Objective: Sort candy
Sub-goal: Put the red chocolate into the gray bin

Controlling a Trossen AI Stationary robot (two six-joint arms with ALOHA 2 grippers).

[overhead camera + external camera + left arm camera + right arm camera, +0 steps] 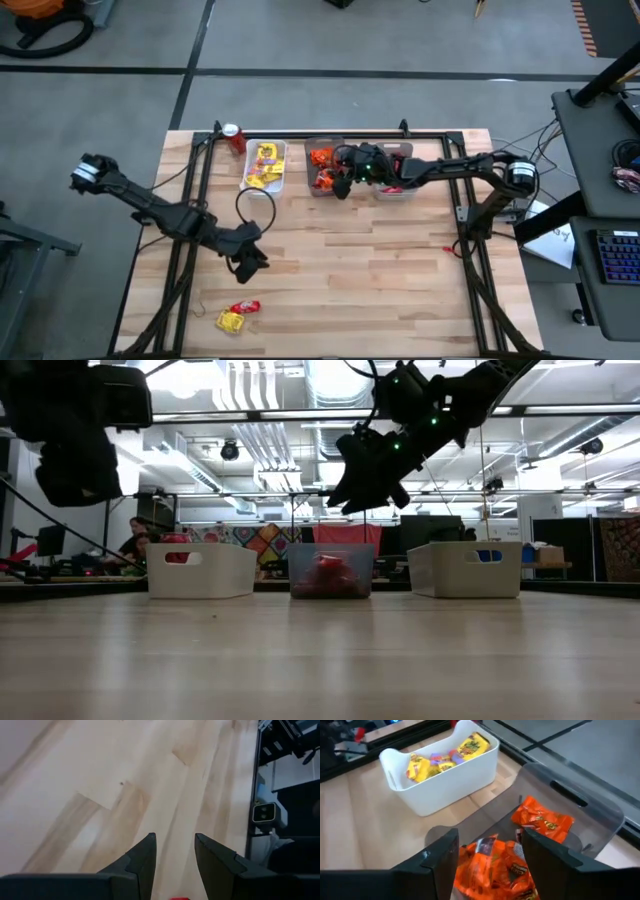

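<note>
Two candy packets lie flat on the table near its near-left corner: a red one [246,306] and a yellow one [230,321]. More candy sits in bins at the far edge: yellow packets in the white bin [265,166] [440,775], orange packets [540,822] in the clear middle bin [322,168], red ones in the right bin [397,172]. My left gripper [247,265] [175,852] hovers open above bare wood, just beyond the two loose packets. My right gripper [343,187] [490,852] [365,485] hangs open over the clear bin, above the orange packets.
A red soda can [233,137] stands at the far edge, left of the white bin. A black frame [330,133] runs along the far edge and down both sides. A loop of black cable [255,205] arches up from my left wrist. Bare wood fills the middle and right.
</note>
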